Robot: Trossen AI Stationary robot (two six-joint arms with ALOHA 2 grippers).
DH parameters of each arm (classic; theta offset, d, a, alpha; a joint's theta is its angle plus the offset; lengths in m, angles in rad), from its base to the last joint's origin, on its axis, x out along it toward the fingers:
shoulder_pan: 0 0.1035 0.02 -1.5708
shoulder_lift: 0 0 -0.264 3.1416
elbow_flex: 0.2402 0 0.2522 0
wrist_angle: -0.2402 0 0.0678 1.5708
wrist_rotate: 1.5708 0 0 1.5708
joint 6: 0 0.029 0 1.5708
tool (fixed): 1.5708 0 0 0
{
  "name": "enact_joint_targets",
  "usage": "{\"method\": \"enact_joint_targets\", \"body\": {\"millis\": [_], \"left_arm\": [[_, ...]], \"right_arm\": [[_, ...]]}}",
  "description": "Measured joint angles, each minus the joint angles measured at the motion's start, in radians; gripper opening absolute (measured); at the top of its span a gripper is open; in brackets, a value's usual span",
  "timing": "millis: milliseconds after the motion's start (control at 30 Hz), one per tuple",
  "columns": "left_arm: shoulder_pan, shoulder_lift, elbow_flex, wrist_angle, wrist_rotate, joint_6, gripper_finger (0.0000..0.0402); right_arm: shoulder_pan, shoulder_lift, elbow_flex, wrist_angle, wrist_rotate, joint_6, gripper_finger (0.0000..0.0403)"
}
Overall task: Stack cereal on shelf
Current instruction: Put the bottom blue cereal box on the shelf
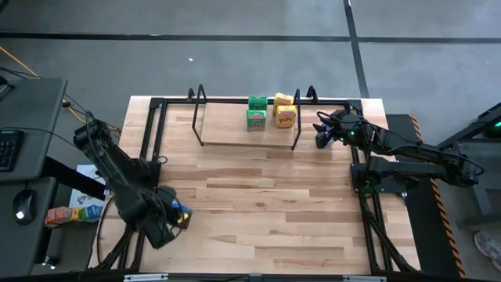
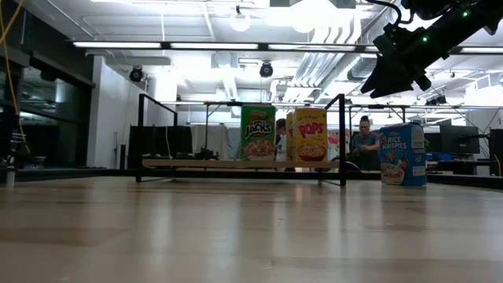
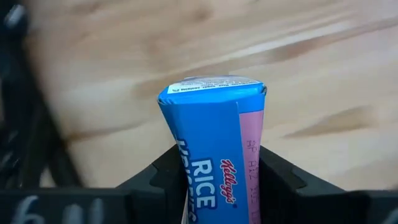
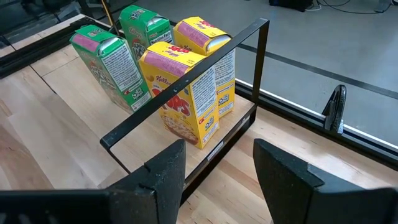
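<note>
Near the table's left edge, your left gripper [image 3: 214, 180] clamps a blue cereal box [image 3: 214, 143]: light, crushable cardboard, so grip its broad faces gently. Right gripper [image 4: 214, 168] hangs open beside the shelf [image 1: 235, 133].

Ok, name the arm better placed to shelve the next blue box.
Left: its box is already in hand, while the right gripper hangs open beside the shelf, just above a standing blue box. The left gripper grips the other blue box, far from the shelf.

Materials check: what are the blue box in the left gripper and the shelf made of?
Blue Rice Krispies box: printed cardboard by the look, slightly glossy, with folded top flaps and a creased edge. Left gripper clamps it. Shelf: pale wood plank with visible grain, apparently unvarnished; black hoop upright looks like painted metal bar.
</note>
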Motion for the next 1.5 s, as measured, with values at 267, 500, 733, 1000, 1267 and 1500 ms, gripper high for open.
{"method": "enact_joint_targets", "body": {"millis": [267, 500, 733, 1000, 1267, 1500], "left_arm": [[0.238, -0.21, 0.092, -0.069, -0.315, 0.489, 0.0133], [0.7, -0.248, 0.216, -0.024, -0.336, 1.223, 0.0133], [1.167, -0.147, 0.314, 0.205, -0.061, 1.886, 0.0133], [1.443, 0.138, 0.446, 0.061, 0.138, 2.297, 0.0133], [1.512, 0.323, 0.56, 0.047, 0.099, 2.667, 0.0133], [1.515, 0.393, 0.586, -0.033, -0.009, 2.812, 0.0133]], "right_arm": [[0.0, 0.0, 0.0, 0.0, 0.0, 0.0, 0.0181], [0.0, 0.0, 0.0, 0.008, 0.0, 0.002, 0.0181], [0.0, 0.008, 0.0, 0.008, 0.0, 0.006, 0.0181], [-0.001, 0.044, 0.0, 0.035, 0.003, -0.004, 0.0181], [-0.001, 0.052, 0.0, 0.046, 0.003, -0.074, 0.0181], [-0.001, 0.051, 0.0, 0.045, -0.002, -0.074, 0.0181]]}}
